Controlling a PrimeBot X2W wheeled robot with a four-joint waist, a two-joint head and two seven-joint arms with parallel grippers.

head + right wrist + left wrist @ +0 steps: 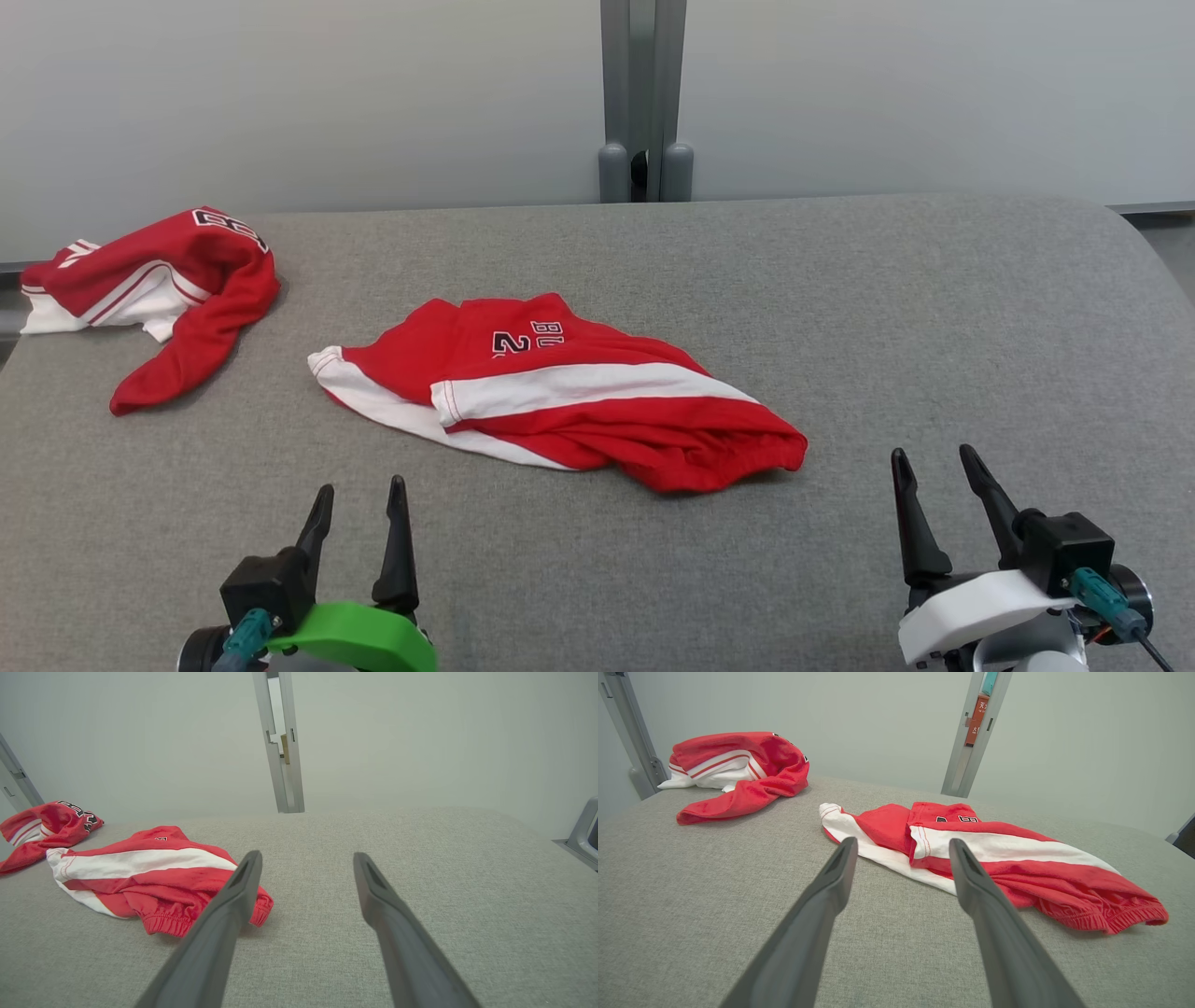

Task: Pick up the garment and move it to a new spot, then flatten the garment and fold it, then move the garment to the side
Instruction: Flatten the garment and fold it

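Note:
A pair of red shorts with a white stripe (560, 397) lies crumpled in the middle of the grey table (934, 327); the left wrist view has the shorts (994, 858) just beyond my fingertips, and in the right wrist view the shorts (149, 877) lie at the left. My left gripper (362, 504) stands open at the near left, short of the shorts, nothing between its fingers. My right gripper (934, 467) is open at the near right, apart from the elastic waistband end. In their own wrist views, the left gripper (901, 847) and the right gripper (306, 861) both show spread fingers.
A second red and white garment (154, 289) lies bunched at the table's far left corner, also seen as a red heap (738, 772) in the left wrist view. A grey post (644, 103) stands behind the far edge against a pale wall. Bare grey cloth spreads to the right.

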